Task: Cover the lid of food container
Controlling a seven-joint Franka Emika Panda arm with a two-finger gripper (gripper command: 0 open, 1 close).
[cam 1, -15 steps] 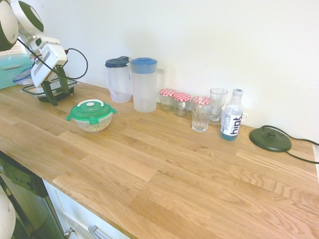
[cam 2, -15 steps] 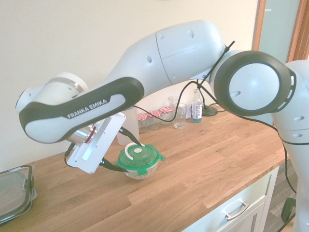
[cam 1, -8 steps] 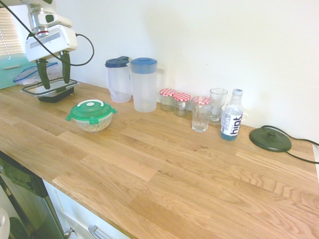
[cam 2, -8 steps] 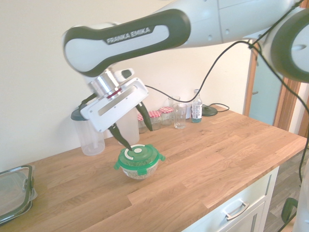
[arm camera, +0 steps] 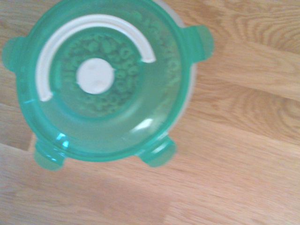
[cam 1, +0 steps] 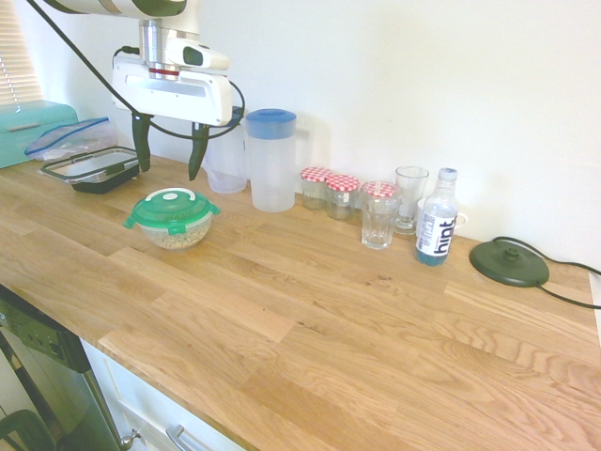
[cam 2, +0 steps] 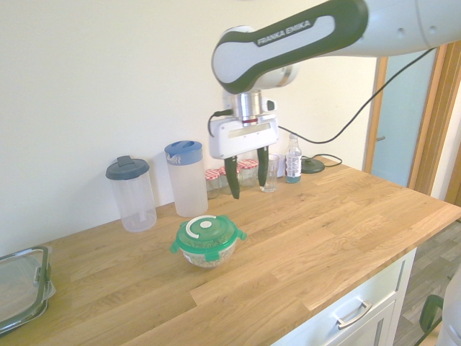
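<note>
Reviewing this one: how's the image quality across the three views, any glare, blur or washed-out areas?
First exterior view: bright overall, the wall behind the blue-lidded pitcher nearly washed out; second exterior view: softer light, pale wall, bottle label text too small to read; wrist view: green lid slightly soft, with small white glare spots.

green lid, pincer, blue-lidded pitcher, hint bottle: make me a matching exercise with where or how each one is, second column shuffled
1. green lid
2. pincer
3. blue-lidded pitcher
4. hint bottle

A. open, holding nothing
B. beside the clear drinking glasses
C. on the bowl of pale grains
D. beside the dark-lidded pitcher

Pairs: 1-C, 2-A, 3-D, 4-B
</note>
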